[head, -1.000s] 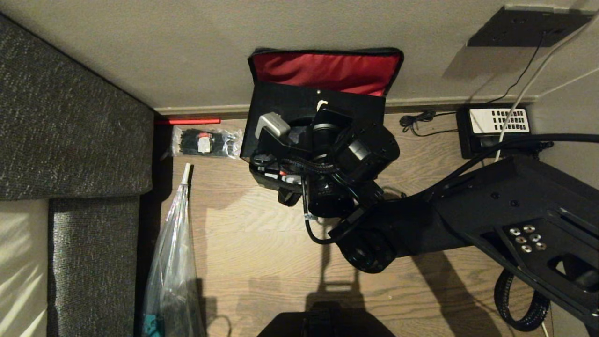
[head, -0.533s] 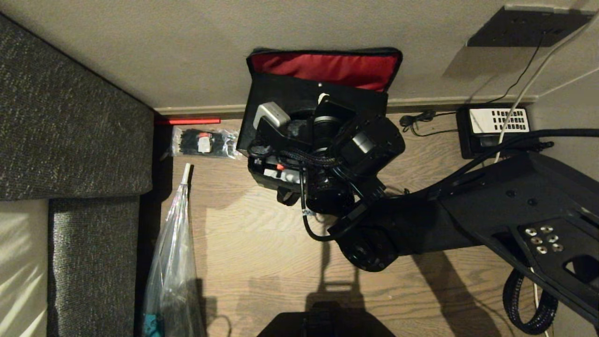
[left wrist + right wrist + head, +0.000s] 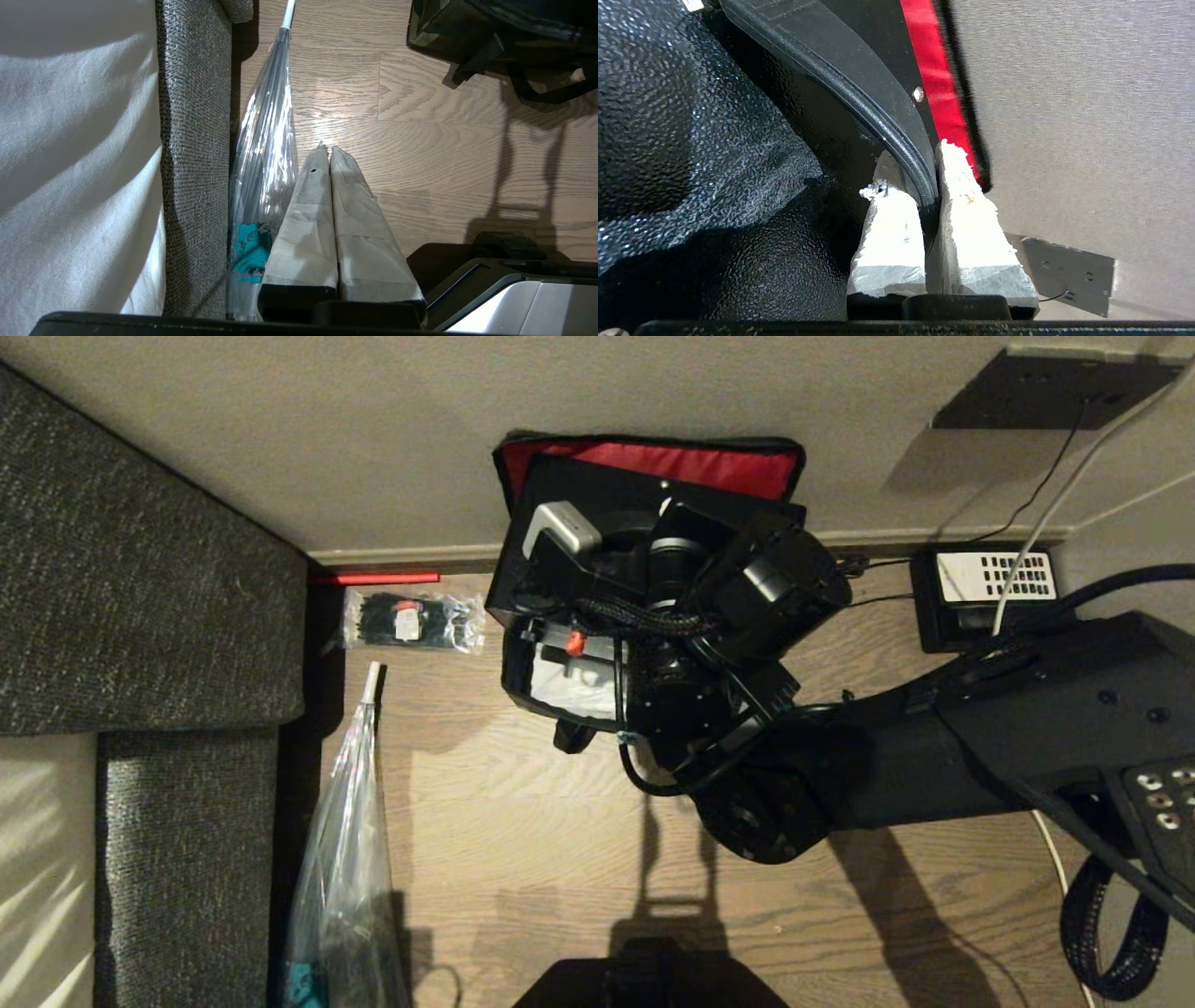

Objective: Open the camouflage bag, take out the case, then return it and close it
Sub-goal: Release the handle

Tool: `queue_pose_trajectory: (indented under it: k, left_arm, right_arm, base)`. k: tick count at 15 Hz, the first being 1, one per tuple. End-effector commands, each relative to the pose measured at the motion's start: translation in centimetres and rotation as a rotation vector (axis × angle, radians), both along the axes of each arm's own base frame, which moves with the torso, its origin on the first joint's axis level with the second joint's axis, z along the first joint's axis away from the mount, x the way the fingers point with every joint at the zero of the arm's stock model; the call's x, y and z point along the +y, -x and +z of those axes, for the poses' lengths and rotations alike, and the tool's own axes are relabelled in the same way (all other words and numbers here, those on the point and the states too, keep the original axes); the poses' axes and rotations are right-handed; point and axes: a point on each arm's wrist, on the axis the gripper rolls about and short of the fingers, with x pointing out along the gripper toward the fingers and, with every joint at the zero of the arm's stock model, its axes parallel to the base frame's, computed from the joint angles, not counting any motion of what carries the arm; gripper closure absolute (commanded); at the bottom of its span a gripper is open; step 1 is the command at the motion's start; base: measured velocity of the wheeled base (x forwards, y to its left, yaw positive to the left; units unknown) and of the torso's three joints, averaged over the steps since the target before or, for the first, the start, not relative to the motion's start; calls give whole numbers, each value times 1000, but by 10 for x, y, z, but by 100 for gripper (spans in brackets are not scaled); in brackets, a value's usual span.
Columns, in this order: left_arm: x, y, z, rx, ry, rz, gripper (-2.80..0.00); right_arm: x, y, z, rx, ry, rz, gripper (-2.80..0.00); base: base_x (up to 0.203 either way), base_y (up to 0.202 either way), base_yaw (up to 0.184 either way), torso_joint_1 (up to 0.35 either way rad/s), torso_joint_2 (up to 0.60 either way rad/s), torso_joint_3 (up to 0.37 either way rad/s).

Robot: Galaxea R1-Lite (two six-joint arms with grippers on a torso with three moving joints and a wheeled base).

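Pinching case handle | right fingers | head view likely hides grip

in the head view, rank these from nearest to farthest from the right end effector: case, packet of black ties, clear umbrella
1. case: gripped by the right end effector, over the bag.
2. packet of black ties: on the floor, left of the bag.
3. clear umbrella: beside the sofa, lower left.

Right arm covers most of the case and camouflage bag, centre frame. Bag interior: possibly pale lining. Clear umbrella cut off, lower left edge.
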Motion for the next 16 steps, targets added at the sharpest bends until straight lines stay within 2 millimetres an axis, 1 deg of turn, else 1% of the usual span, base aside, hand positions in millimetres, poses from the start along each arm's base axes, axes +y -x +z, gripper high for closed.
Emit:
queue_pose_trajectory:
  k: [1,5,10,16]
  left_arm:
    - [0,0,-1,1,0,1,0]
    - [0,0,-1,1,0,1,0]
    - [0,0,-1,1,0,1,0]
    - [0,0,-1,1,0,1,0]
  right_arm:
    - [-9,7,11,-8,-10,-10,0]
    - [-23,16,15,11,0,-20,0]
    - [-43,29,9,57,38,-33,0]
    - [-65,39,9,87,29,-62,0]
  base:
    - [0,0,0,0,0,0]
    - [0,0,0,0,0,0]
    - [0,0,0,0,0,0]
    - [0,0,0,0,0,0]
